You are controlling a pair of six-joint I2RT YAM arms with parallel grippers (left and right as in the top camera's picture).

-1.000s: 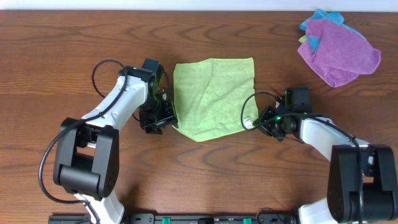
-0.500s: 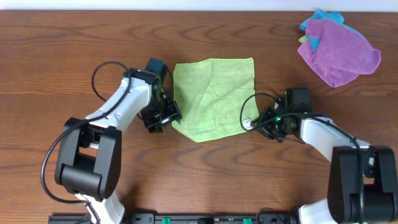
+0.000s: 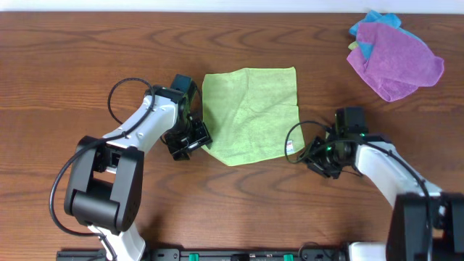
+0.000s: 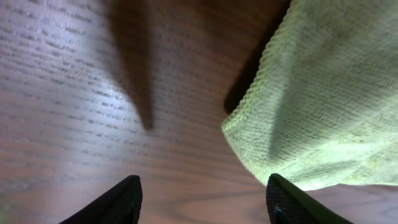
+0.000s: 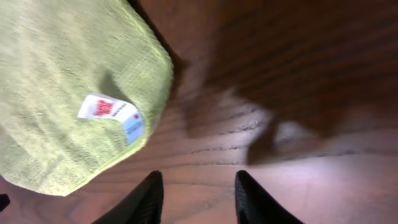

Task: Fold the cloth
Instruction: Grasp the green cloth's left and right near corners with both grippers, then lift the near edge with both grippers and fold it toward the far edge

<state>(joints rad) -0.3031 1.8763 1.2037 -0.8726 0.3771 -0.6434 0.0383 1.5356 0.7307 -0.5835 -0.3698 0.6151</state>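
Cloth (image 3: 250, 112): flat in the middle of the table (image 3: 239, 217), roughly square with no clear long axis; the tag (image 5: 112, 115) corner points toward the right gripper (image 3: 313, 154).
Change: right gripper has released that corner and backed off, fingers parted, empty.
Left gripper (image 3: 194, 141): spread, empty, just beside the cloth's left edge.

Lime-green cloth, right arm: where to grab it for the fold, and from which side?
Best bet: grip the rounded corner with the white tag, at the near-right of the cloth. Come in low from the right: that corner lies flat with bare table beside it, and the open right gripper sits just off it, holding nothing.
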